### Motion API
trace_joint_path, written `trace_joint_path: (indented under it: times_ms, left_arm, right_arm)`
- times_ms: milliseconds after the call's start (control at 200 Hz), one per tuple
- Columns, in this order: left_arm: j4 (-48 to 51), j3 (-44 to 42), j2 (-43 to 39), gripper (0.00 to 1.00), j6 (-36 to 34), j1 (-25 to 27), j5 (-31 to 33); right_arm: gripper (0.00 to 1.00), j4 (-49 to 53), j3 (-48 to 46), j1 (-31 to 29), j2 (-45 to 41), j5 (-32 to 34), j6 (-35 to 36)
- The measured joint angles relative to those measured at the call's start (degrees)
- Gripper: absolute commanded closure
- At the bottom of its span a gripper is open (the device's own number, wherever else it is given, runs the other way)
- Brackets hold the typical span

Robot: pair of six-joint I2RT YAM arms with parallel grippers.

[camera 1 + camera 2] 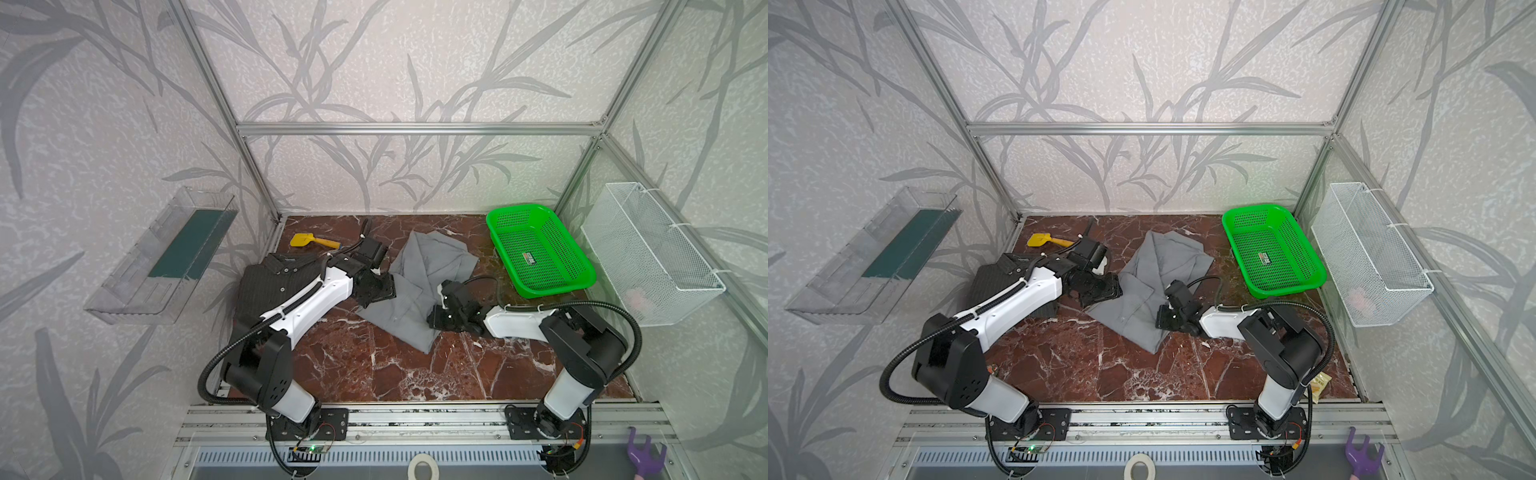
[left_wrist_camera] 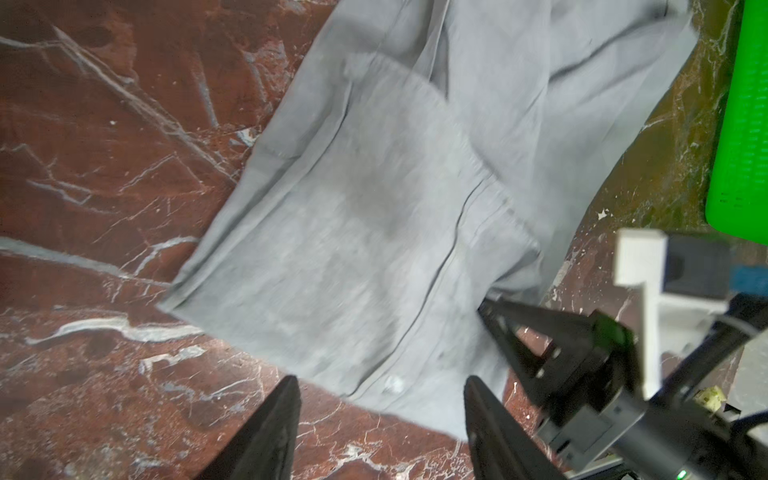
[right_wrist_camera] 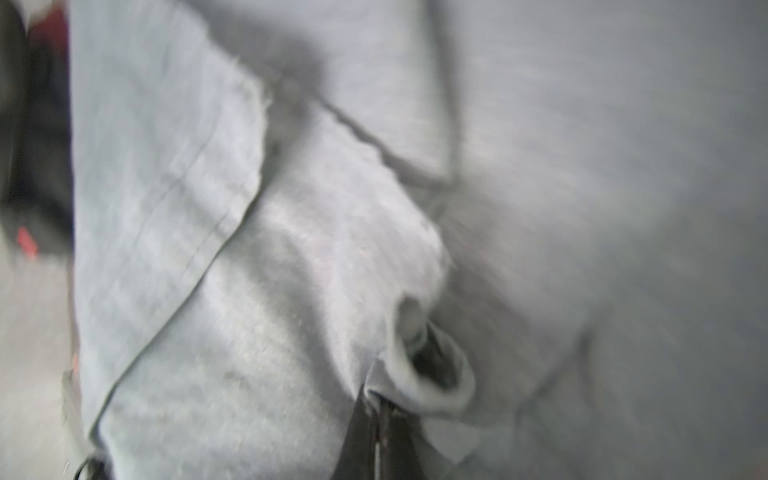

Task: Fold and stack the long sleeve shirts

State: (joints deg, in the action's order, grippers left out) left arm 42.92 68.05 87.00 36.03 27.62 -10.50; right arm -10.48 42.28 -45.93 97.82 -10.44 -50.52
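Two shirts lie on the red stone tabletop [image 1: 374,365]. The grey shirt [image 1: 432,266] is spread out in the middle, near the green basket [image 1: 540,253]. The dark striped shirt [image 1: 266,286] lies at the left side, partly under the left arm [image 1: 307,303]. The left pincer [image 2: 381,380] hangs over the grey shirt's edge with its jaws apart and empty. The right pincer [image 3: 380,405] is clamped on a fold of the grey shirt.

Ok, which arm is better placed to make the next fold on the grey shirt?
Right, probably. The right claw is shut on a pinched fold of the grey shirt, so it can pull straight away; the left claw hangs open over the shirt's edge, holding nothing.
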Motion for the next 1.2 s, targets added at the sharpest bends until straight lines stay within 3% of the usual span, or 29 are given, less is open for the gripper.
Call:
trace_joint_path:
  times_ms: [115,170,385,535,760,960,1200]
  left_arm:
    - [0.4,-2.4,-1.9,0.36,0.0,0.0,0.5]
    - [0.3,-3.6,-2.2,0.37,0.3,0.0,0.4]
    - [-2.6,-10.4,-3.7,0.38,6.3,0.1,-1.8]
    - [-5.3,-13.9,-5.6,0.38,10.6,0.8,-2.5]
    - [-10.9,-16.9,-1.7,0.38,15.1,2.8,-3.1]
    - [-13.7,-17.1,4.3,0.38,16.2,3.1,-2.8]
    - [-15.1,-14.6,7.7,0.37,14.7,2.9,-2.8]
  right_arm:
    - [0.79,0.4,-0.5,-8.2,-2.4,0.9,-5.5]
    - [0.75,1.5,-0.2,-9.6,-4.0,1.0,-6.6]
    - [0.64,10.7,1.9,-9.6,-17.8,5.2,-4.8]
    - [0.64,15.3,5.0,-6.7,-23.9,7.1,1.2]
    - [0.66,19.9,17.8,7.4,-10.7,-3.2,11.8]
    - [0.72,24.9,26.9,12.5,1.4,-2.6,20.7]
    - [0.75,27.5,27.3,18.5,13.4,0.0,25.2]
